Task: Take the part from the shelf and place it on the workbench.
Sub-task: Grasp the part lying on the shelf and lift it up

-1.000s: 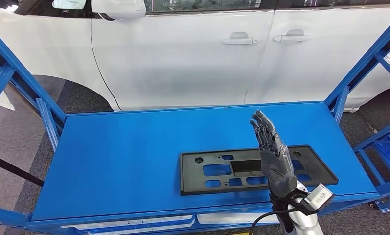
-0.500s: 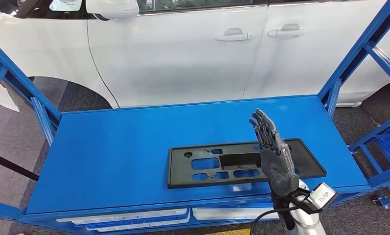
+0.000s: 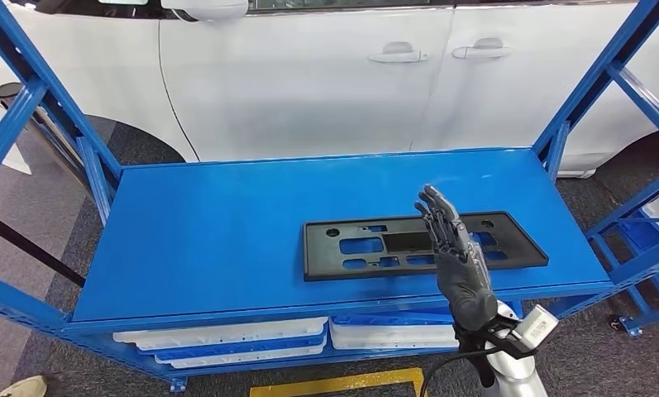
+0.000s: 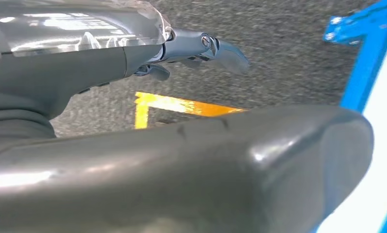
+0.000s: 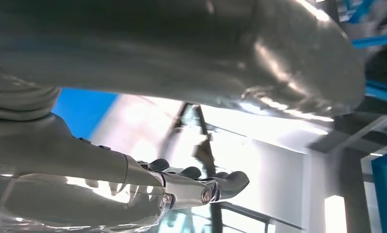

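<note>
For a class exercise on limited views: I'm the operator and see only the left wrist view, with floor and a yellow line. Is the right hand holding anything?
Observer: No. The right hand is raised, fingers straight, holding nothing.
Operator: Where is the part?
Observer: The black part lies flat on the blue shelf, partly hidden by that hand.
Operator: Anything underneath?
Observer: White trays sit on the lower level.
</note>
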You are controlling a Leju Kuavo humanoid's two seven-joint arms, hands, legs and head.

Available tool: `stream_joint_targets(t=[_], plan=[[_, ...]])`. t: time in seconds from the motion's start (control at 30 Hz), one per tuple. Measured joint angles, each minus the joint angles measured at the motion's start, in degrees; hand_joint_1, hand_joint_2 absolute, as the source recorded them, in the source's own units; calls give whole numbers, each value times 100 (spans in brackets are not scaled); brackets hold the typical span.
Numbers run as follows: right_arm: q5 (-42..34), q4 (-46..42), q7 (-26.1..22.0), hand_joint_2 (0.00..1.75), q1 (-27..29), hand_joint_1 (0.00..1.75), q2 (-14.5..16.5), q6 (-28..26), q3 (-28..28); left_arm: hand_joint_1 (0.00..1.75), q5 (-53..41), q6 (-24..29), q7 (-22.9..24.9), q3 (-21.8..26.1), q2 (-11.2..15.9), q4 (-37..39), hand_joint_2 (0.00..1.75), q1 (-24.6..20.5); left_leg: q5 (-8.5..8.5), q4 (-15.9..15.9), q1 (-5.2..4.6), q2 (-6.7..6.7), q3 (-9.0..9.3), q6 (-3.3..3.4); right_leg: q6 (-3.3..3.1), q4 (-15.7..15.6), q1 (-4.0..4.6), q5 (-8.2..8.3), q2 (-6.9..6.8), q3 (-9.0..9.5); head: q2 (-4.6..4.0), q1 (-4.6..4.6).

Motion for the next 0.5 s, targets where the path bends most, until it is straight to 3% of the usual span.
stream_joint_targets(t=[0.07, 0.13, 0.17, 0.27, 0.33, 0.43, 0.47, 0.5], plan=[[132, 115, 229, 0, -33, 0, -19, -39, 70, 0, -1, 9, 37, 5, -3, 0, 0, 0, 60, 6, -7, 0, -65, -24, -58, -770, 13, 221, 0, 593, 0, 0], [208, 208, 357, 0, -84, 0, -40, -50, 161, 0, -8, 8, 48, 7, -11, 0, 0, -2, 108, 13, -18, -1, -96, -68, -139, -1504, 52, 299, -3, 1081, 0, 0], [225, 245, 386, 44, -107, 0, -48, -51, 198, 0, -11, 8, 51, 7, -14, 0, 0, -3, 128, 17, -18, -2, -104, -95, -179, -1672, 74, 286, -3, 1174, 0, 1], [251, 338, 426, 175, -138, 0, -66, -56, 282, 0, -13, 12, 58, 9, -12, 0, 0, -1, 140, 36, -23, -6, -132, -191, -290, -1764, 69, 337, -7, 1162, 0, 2], [367, 398, 513, 175, -168, 0, -75, -93, 348, 0, -16, 20, 62, 10, -8, 0, 0, 2, -110, 366, -15, -15, -277, -247, -363, -1815, 34, 405, -22, 1145, 0, 2], [856, 616, 719, 175, -310, 0, -83, -316, 560, 0, -42, 19, 69, 10, -9, 0, 0, 11, -675, 1477, 31, -19, -731, -317, -403, -1804, 48, 454, -26, 1069, 0, 1], [1104, 732, 751, 175, -390, 0, -84, -485, 673, 0, -56, 16, 68, 10, -9, 0, 0, 13, -706, 1670, 38, -18, -797, -333, -404, -1789, 53, 463, -23, 1046, 0, 0], [1434, 863, 781, 175, -485, 0, -85, -742, 806, 0, -71, 14, 63, 10, -8, 0, 0, 12, -617, 1627, 42, -18, -751, -340, -402, -1770, 56, 466, -20, 1028, 0, 1]])
